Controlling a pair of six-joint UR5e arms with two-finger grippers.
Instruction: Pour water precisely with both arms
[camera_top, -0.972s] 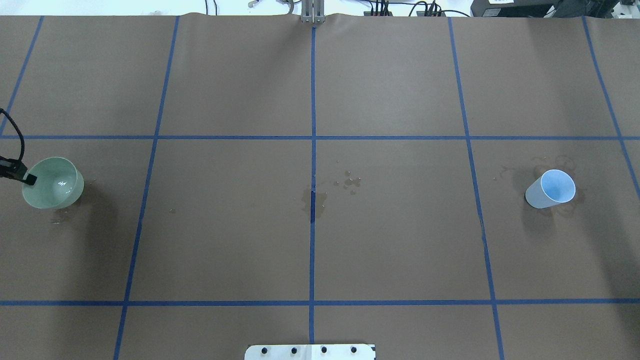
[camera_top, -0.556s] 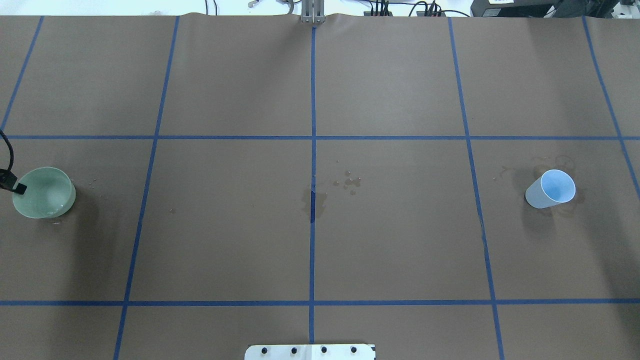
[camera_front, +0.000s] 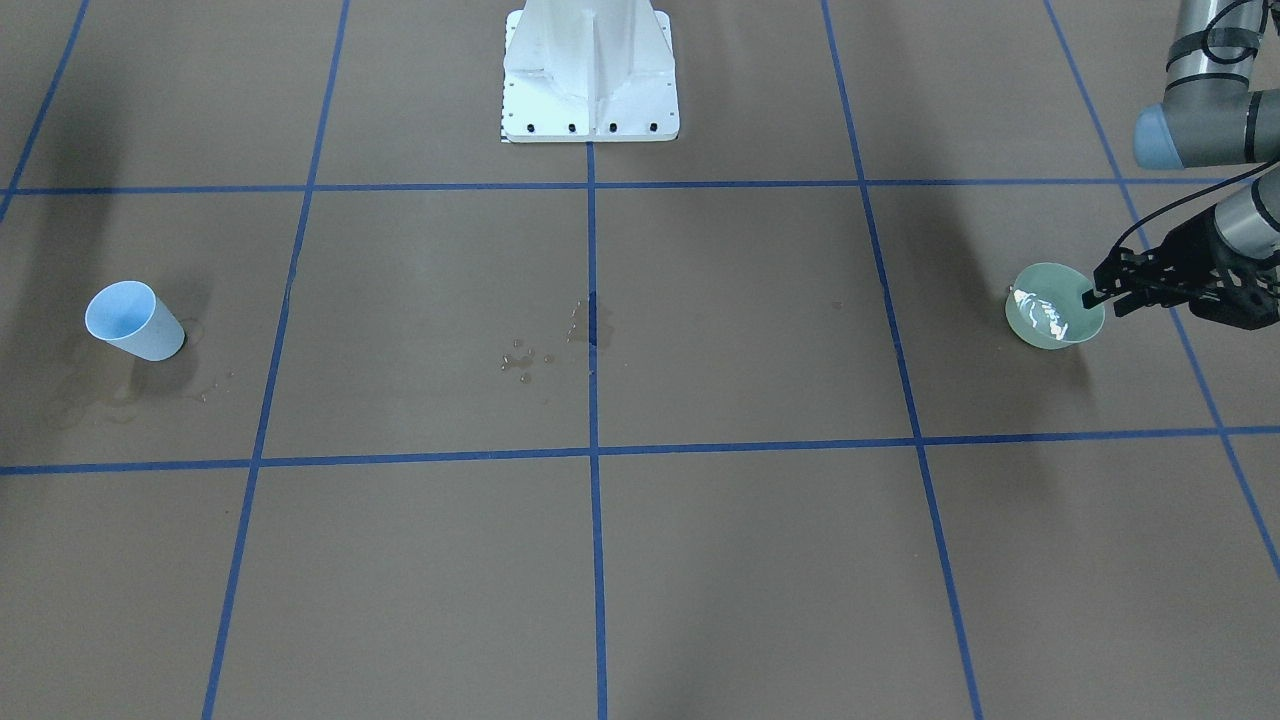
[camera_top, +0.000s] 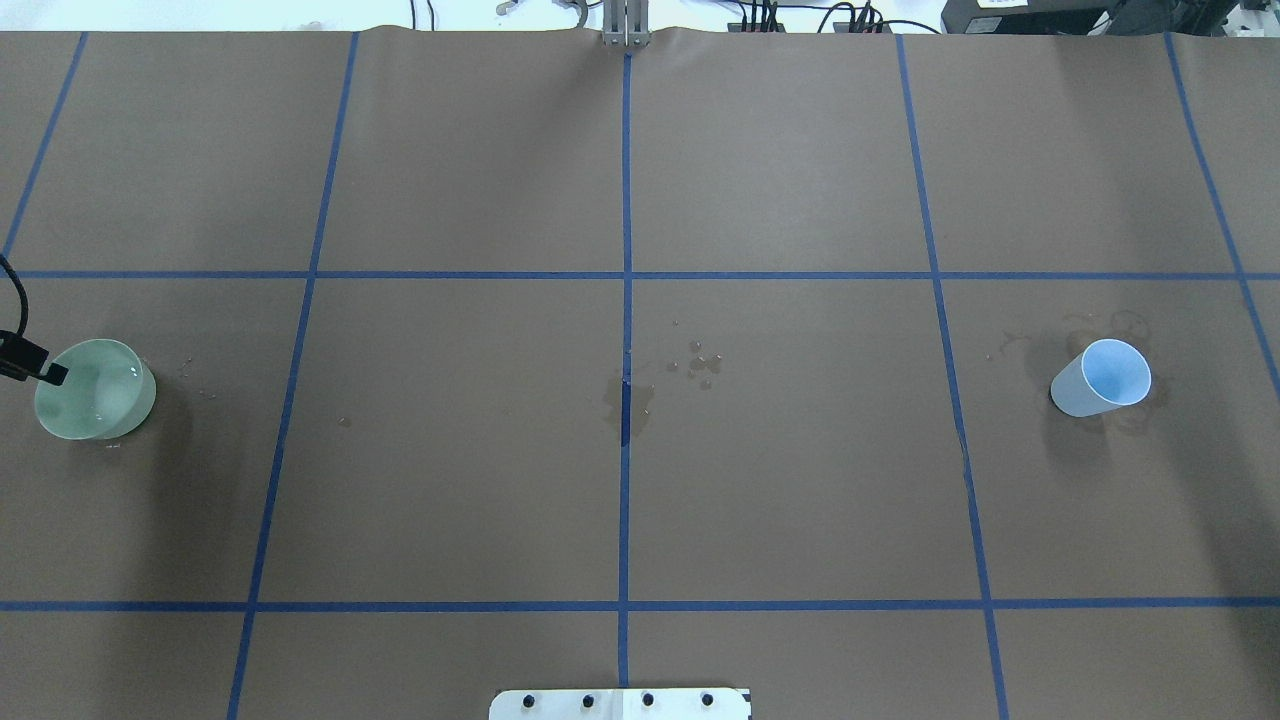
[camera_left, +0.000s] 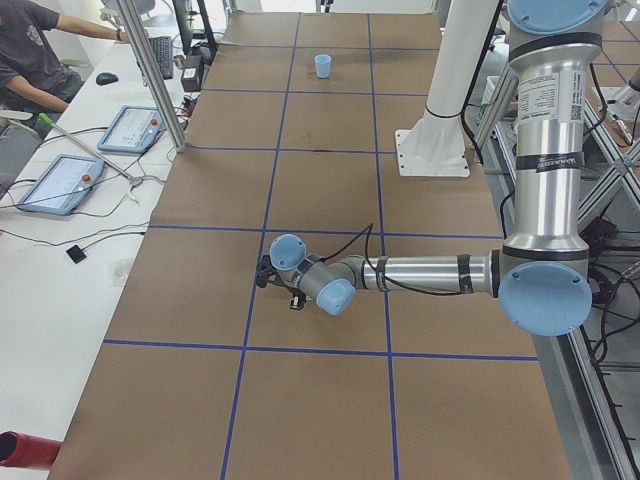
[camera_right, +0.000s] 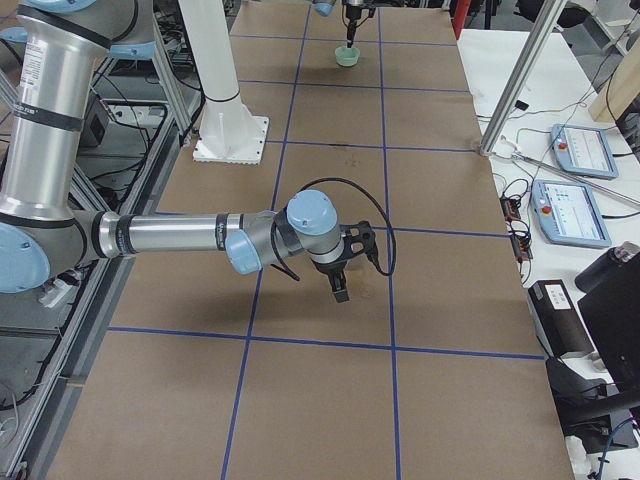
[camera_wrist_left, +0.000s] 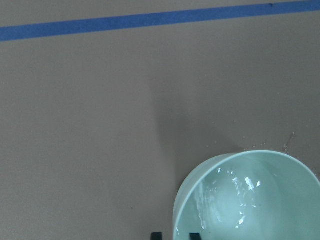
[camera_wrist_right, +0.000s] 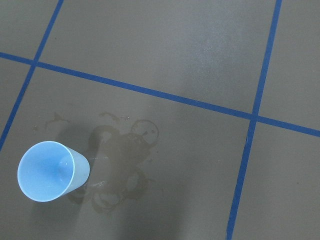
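My left gripper (camera_front: 1093, 296) is opening at the rim of a pale green bowl (camera_front: 1052, 320) at the table's far left edge (camera_top: 92, 392). The water (camera_wrist_left: 240, 195) shows as white glints inside the bowl. In the left wrist view the fingertips (camera_wrist_left: 156, 235) straddle the rim at the bottom edge. A light blue cup (camera_top: 1100, 378) stands alone on wet rings at the right, and shows below in the right wrist view (camera_wrist_right: 50, 171). My right gripper (camera_right: 340, 288) shows only in the exterior right view; it is open.
Water drops (camera_top: 700, 362) and a dark wet patch (camera_top: 628, 400) lie at the table's centre. Wet rings (camera_wrist_right: 125, 145) surround the cup. The white pedestal base (camera_front: 590, 70) stands at the robot's side. Tablets and an operator (camera_left: 40, 50) are beyond the far edge.
The left gripper carried the bowl a little leftward and down, and the bowl went from tipped to nearly level. The cup has not moved.
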